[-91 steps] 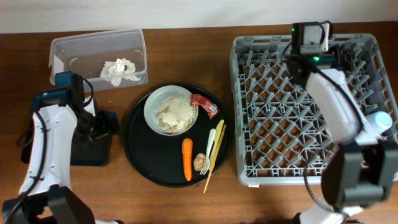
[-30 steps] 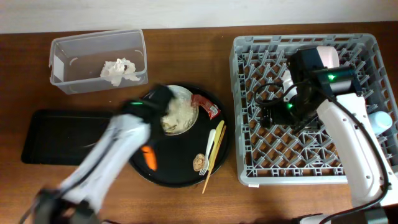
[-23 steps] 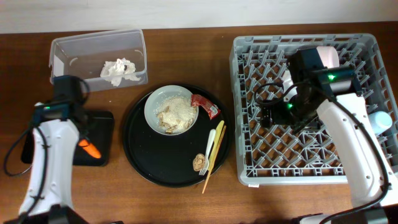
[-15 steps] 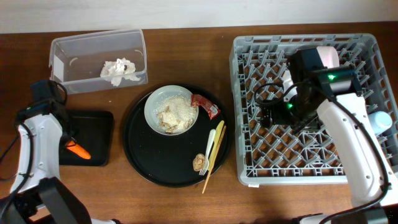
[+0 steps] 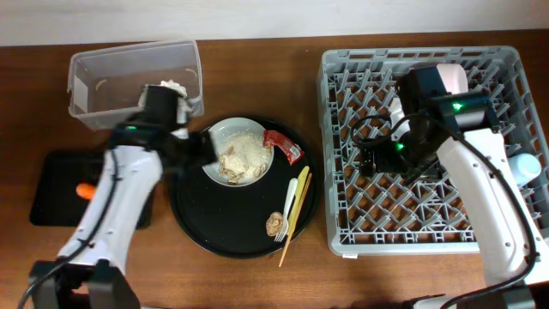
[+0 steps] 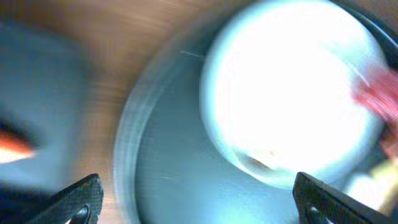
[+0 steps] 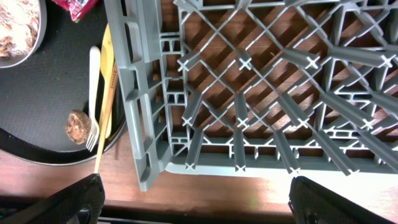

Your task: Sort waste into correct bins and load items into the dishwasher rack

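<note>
The orange carrot (image 5: 84,190) lies in the shallow black tray (image 5: 50,204). Crumpled tissue (image 5: 176,86) sits in the clear tub (image 5: 103,73), partly behind my left arm. My left gripper (image 5: 196,148) is open and empty over the round tray, at the left rim of the white dish (image 5: 242,154) of rice scraps. The blurred left wrist view shows the dish (image 6: 292,93) and the gripper (image 6: 199,205). The red wrapper (image 5: 283,146), fork (image 5: 292,206), chopsticks (image 5: 298,216) and brown lump (image 5: 275,224) lie on the round tray. My right gripper (image 7: 199,205) is open, empty, above the grey rack (image 5: 420,223).
The big round black tray (image 5: 193,210) stands between the bins and the rack. A pink cup (image 5: 452,77) sits at the rack's back, a pale cup (image 5: 525,167) at its right side. The right wrist view shows the rack's front edge (image 7: 143,124), fork (image 7: 93,81) and lump (image 7: 78,126).
My left gripper took the carrot off the round tray, let it go in the shallow black tray, and swung back to the dish. The right arm stayed still over the last second.
</note>
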You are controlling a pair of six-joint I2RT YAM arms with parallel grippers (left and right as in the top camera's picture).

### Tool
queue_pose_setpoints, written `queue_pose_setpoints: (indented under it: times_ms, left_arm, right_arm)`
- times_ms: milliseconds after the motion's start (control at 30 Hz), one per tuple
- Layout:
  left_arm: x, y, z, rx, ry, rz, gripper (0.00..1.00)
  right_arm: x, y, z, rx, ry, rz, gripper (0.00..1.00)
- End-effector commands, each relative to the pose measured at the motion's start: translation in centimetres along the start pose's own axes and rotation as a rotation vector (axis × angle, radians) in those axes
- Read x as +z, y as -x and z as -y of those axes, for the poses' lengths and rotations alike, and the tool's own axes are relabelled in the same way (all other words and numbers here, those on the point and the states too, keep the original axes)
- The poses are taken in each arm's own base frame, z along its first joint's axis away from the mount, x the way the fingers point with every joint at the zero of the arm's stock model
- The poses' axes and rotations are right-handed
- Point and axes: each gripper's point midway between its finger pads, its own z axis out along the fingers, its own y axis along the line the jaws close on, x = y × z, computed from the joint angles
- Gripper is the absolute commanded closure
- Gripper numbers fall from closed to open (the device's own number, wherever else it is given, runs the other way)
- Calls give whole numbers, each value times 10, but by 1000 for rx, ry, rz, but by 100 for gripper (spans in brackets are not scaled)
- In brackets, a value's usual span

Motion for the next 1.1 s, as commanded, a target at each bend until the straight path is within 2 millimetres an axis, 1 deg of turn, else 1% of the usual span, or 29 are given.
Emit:
queue_pose_setpoints:
  times_ms: [0, 33, 67, 133, 200, 233, 300, 333, 367, 433, 467, 500, 667, 700, 733, 800, 833, 933, 967, 1033, 1067]
  left_arm:
    - [25, -60, 92, 292, -135, -162, 1]
    - [36, -80, 109, 348, -148, -216, 1]
    - [52, -105, 127, 413, -153, -281, 1]
    - [77, -145, 146, 498, -144, -383, 1]
    - [87, -171, 154, 559, -121, -432, 2]
    - [87, -175, 155, 563, -115, -437, 4]
    - [85, -179, 150, 557, -97, -460, 9]
    - [83, -181, 144, 556, -78, -477, 16]
    - [83, -181, 138, 560, -45, -480, 20]
    - [84, -176, 127, 550, 24, -462, 24]
    - [83, -177, 125, 549, 30, -468, 25]
    - [82, -178, 125, 549, 31, -471, 32]
    - [83, -177, 126, 547, 29, -466, 36]
    - [84, -173, 120, 553, 66, -449, 37]
    - [85, -169, 118, 539, 88, -431, 35]
    - [79, -182, 139, 624, -66, -493, 35]
    - [80, -180, 140, 622, -69, -484, 35]
    - [77, -151, 140, 552, -90, -430, 35]
    - [77, -144, 136, 528, -87, -425, 34]
    - [79, -145, 132, 507, -79, -432, 35]
    - [81, -154, 128, 507, -66, -452, 35]
  right_arm:
    - [-3, 0, 3, 11, -8, 12, 1]
    - [-3, -1, 3, 11, -8, 11, 1]
    - [-3, -1, 3, 11, -8, 11, 1]
    - [-3, -1, 3, 11, -8, 11, 1]
    - [-3, -1, 3, 11, -8, 11, 1]
    - [-3, -1, 3, 11, -8, 11, 1]
    - [-3, -1, 3, 11, -9, 10, 1]
    - [-3, -1, 3, 11, -9, 10, 1]
    - [-3, -1, 3, 11, -9, 10, 1]
    - [-3, -1, 3, 11, -9, 8, 1]
    - [-3, -2, 3, 11, -9, 7, 1]
    - [-3, -2, 3, 11, -9, 7, 1]
    - [-3, -2, 3, 11, -9, 7, 1]
    - [-3, -2, 3, 11, -9, 7, 1]
    - [-3, -2, 3, 11, -9, 7, 1]
    - [-3, -1, 3, 11, -9, 7, 1]
    - [-3, -1, 3, 11, -10, 7, 1]
    - [-3, -1, 3, 11, -9, 8, 1]
    - [-3, -1, 3, 11, -10, 7, 1]
    - [-3, -1, 3, 11, -10, 7, 1]
    - [-3, -2, 3, 11, -9, 7, 1]
